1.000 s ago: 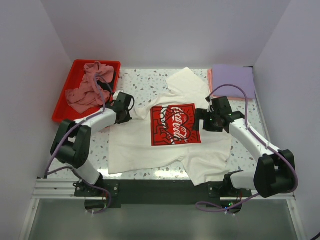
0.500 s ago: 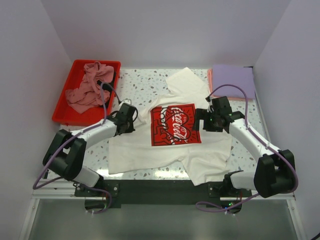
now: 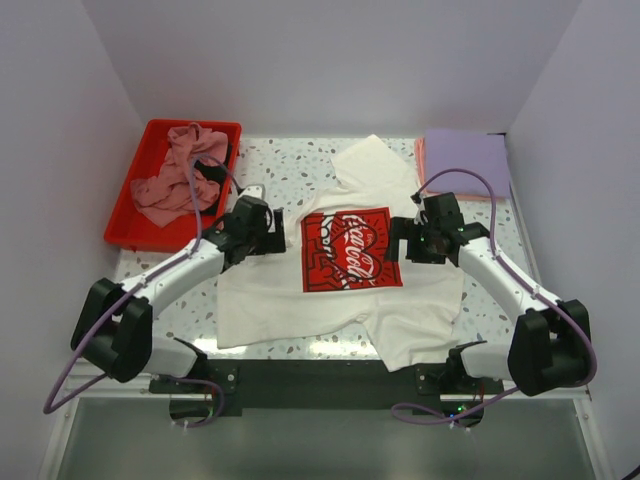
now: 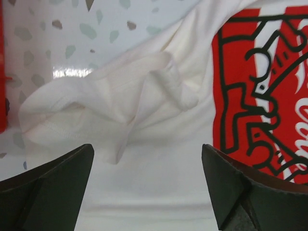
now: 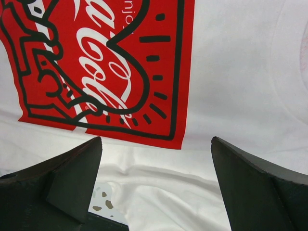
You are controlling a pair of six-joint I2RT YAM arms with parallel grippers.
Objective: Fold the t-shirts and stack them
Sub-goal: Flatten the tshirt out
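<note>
While both arms reach in over it, the white t-shirt (image 3: pixel 340 300) lies print-up in the middle of the desk (image 3: pixel 285 170). The left end effector (image 3: pixel 262 234) hides the far corner of the shirt's hem from above. Only the wrist view shows that corner, crumpled into loose folds just beyond the wide-apart fingers, which hold nothing. The right end effector (image 3: pixel 400 243) is also spread wide and empty over the red print's right edge.

At the far right corner, the folded lavender tee (image 3: pixel 465 160) covers the salmon-pink tee (image 3: pixel 420 160) except for a thin edge. In the red tray (image 3: pixel 125 215), a dark patch beside the heaped dusty-pink tee (image 3: pixel 175 185) could be cloth or cable; I cannot tell.

A second ago the left end effector was pinched shut nearer the tray. It has since swung toward the print and opened. The right arm has not moved.
</note>
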